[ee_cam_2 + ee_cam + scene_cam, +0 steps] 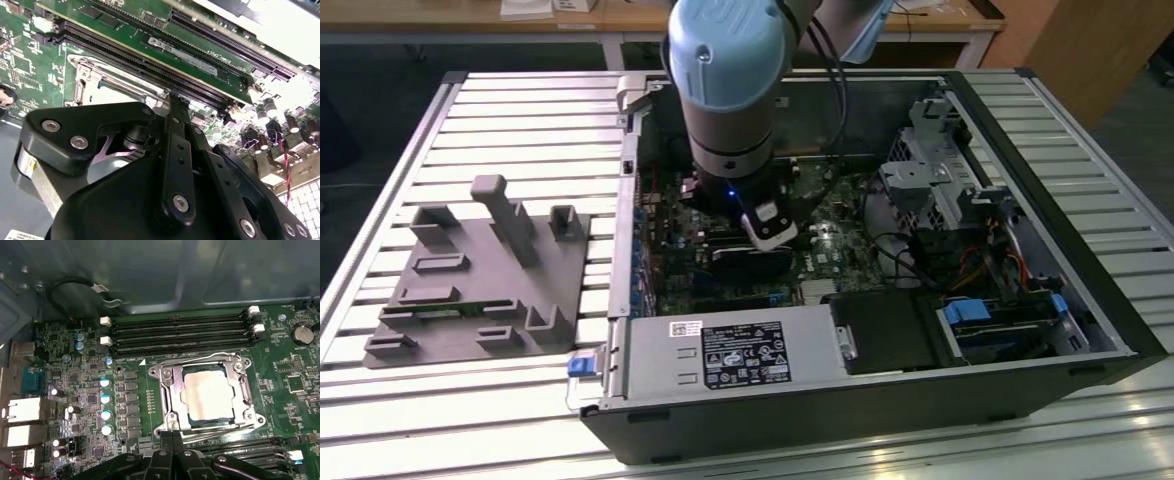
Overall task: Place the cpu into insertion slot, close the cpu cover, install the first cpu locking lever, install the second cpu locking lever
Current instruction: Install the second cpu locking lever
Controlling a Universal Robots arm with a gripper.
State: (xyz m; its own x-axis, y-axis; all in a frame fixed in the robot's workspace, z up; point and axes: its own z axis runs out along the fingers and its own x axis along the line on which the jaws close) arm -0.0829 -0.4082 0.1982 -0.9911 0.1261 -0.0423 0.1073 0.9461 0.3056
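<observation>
On the exterior view's left a grey fixture (480, 275) is lying on the slatted table (400, 140), well apart from the open case (881, 330), and what looks like a memory module is sitting in its holders. Further right, the arm (727, 90) is reaching down into the case over the green board (814, 270), with the gripper (767, 232) hanging low just above it. In the first wrist view the board's capacitors (105, 406) are standing beside the slot (207, 395), below the long black memory slots (180, 332); the cpu (207, 392) is already sitting flat in the slot, its pale grey top showing through the window of the cover (170, 390), which is lying down around it. The gripper's fingers (172, 440) are pressed together and holding nothing, their tips hovering at the near edge of the slot frame; in the second wrist view the same closed tip (175, 107) is sitting just beside the frame's corner. I cannot tell whether either locking lever is latched. By my judgement the cpu is light, stiff and fragile underneath, best gripped by its bare edges only; the cover is thin springy sheet metal, and the levers look like stiff wire that will resist and could slip off smooth fingers, so pushing near their hooked ends seems wisest.
</observation>
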